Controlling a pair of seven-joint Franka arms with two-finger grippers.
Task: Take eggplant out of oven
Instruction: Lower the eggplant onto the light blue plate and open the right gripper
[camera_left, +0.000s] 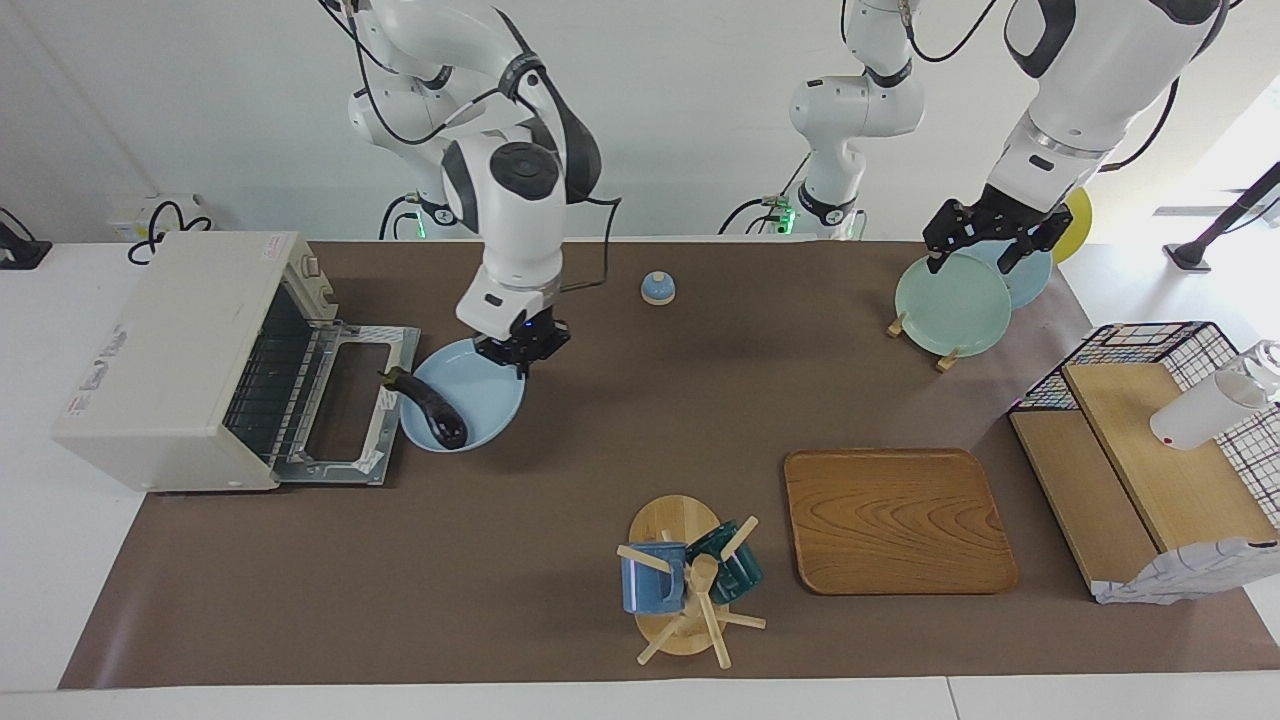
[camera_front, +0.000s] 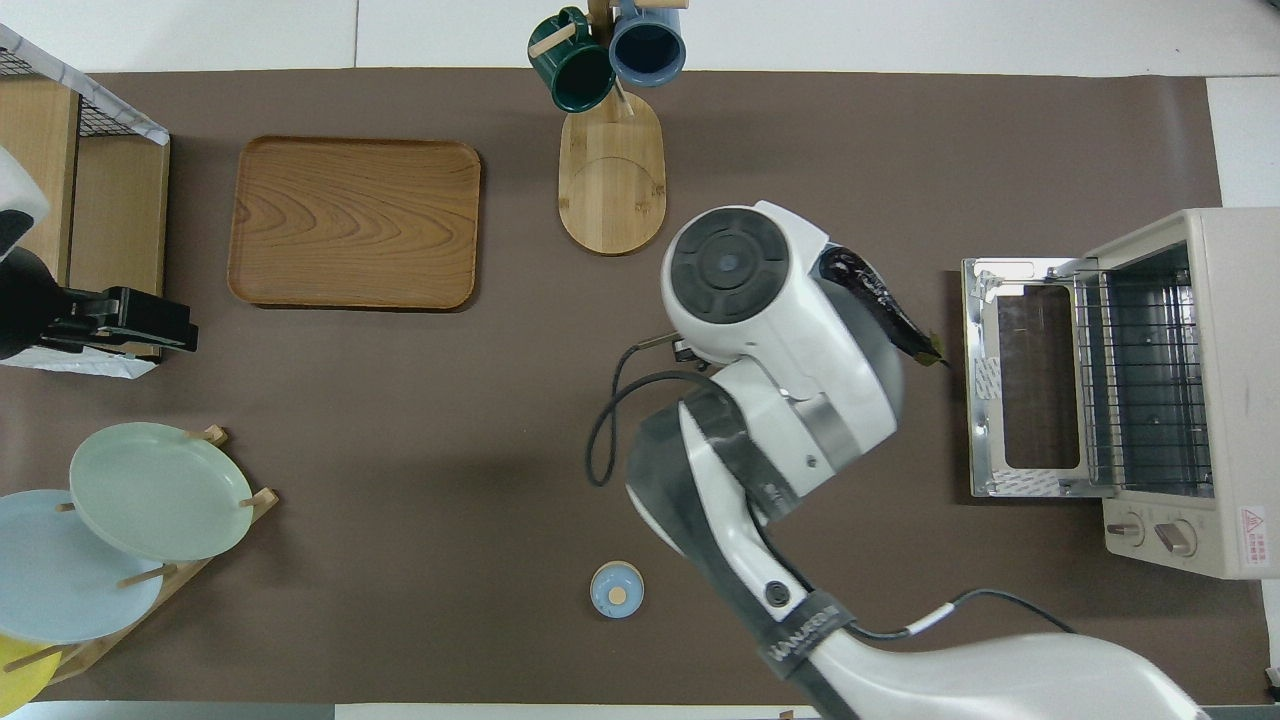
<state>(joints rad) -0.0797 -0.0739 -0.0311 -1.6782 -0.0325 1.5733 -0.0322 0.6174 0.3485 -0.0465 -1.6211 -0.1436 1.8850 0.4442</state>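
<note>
The slender dark purple eggplant (camera_left: 432, 412) lies on a round light-blue plate (camera_left: 480, 400), left of centre in the facing view, just outside the cream-white toaster oven (camera_left: 170, 360). The oven's door is folded down and its wire rack is bare. The right gripper (camera_left: 520, 352) pinches the plate's rim. The left gripper (camera_left: 985, 240), fingers spread, hangs beside the pale-green plate (camera_left: 950, 305) at upper right.

No lettering is legible anywhere, even on the oven (camera_front: 1170, 390).
</note>
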